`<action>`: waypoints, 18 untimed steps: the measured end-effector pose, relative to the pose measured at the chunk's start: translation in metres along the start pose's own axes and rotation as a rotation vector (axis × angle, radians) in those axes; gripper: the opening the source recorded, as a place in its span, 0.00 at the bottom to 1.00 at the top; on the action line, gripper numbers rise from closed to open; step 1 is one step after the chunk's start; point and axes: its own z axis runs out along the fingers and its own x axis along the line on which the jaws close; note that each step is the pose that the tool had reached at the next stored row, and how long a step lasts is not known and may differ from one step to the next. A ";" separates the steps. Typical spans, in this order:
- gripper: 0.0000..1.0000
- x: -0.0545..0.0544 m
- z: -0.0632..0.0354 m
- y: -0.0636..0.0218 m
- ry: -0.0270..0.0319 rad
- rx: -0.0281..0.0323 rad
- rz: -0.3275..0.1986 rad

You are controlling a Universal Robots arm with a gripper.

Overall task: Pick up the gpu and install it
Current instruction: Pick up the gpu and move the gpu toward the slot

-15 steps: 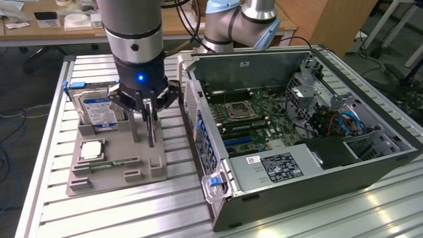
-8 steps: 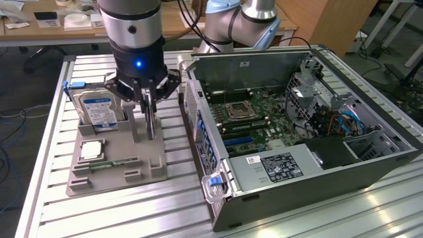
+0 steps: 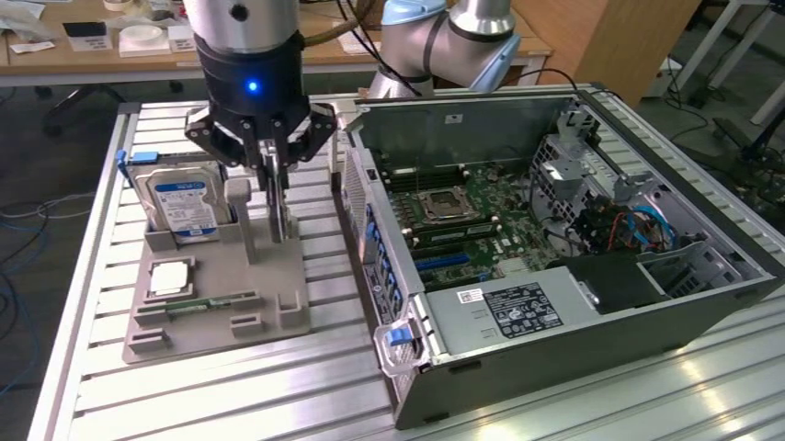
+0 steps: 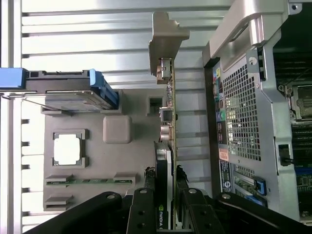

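where the grey holder tray [image 3: 264, 285] lies near on the exterior view's left, the gpu [image 3: 279, 219] [image 4: 165, 156] stands on edge at its far part, just right of the hard drive [image 3: 184, 202], gripper [image 3: 272, 170] [image 4: 164, 178] fingers [image 4: 142, 209] pinched narrow on its upper edge, open computer case [image 3: 552, 340] to the right.

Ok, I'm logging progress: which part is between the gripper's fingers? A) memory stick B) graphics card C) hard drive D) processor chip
B: the gripper is shut on the graphics card, which stands on edge over the grey tray.
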 end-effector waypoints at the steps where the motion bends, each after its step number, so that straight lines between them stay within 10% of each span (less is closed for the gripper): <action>1: 0.26 0.000 -0.0031 0.0005 0.0001 -0.0007 0.000; 18: 0.26 0.000 -0.0241 0.0039 0.0002 -0.0028 0.000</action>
